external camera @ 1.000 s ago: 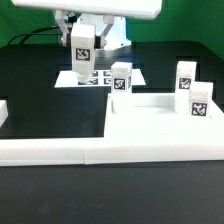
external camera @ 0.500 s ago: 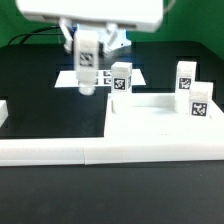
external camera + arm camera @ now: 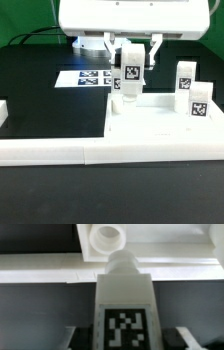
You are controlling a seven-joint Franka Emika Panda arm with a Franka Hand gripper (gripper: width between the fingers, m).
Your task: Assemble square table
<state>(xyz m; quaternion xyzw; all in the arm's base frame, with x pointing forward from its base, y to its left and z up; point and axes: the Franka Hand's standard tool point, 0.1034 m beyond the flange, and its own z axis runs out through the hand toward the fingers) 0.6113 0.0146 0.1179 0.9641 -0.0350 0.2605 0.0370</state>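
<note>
A robot arm's gripper [image 3: 128, 62] holds one tagged white table leg [image 3: 129, 76] upright above the near-left corner region of the square tabletop [image 3: 160, 125], as the exterior view frames it. The jaws are closed on the leg's sides, seen in the wrist view as white fingers [image 3: 186, 338] flanking the tagged block [image 3: 124, 308]. That same view shows the leg's rounded tip pointing toward a round socket [image 3: 108, 233] moulded into the tabletop's corner; the tip sits near the socket but is not yet in it, as far as can be told.

Judged from this, assembly is at a late stage. The other three legs appear seated in the slab. Two tagged legs [image 3: 186, 78] and [image 3: 200, 102] stand toward the exterior view's right, on the slab. A fourth leg is partly visible just behind the held leg, to its left. Still to do: seat and fix this leg, the last one.

The tabletop lies inside an angle of the long low white border wall [image 3: 50, 150], pressed against it at the front. The flat marker board [image 3: 88, 78] lies behind on the black table [image 3: 40, 100]. Open black surface spreads to the exterior view's left, giving free room there; on the right the standing legs crowd the slab, so sideways moves that way look tight
</note>
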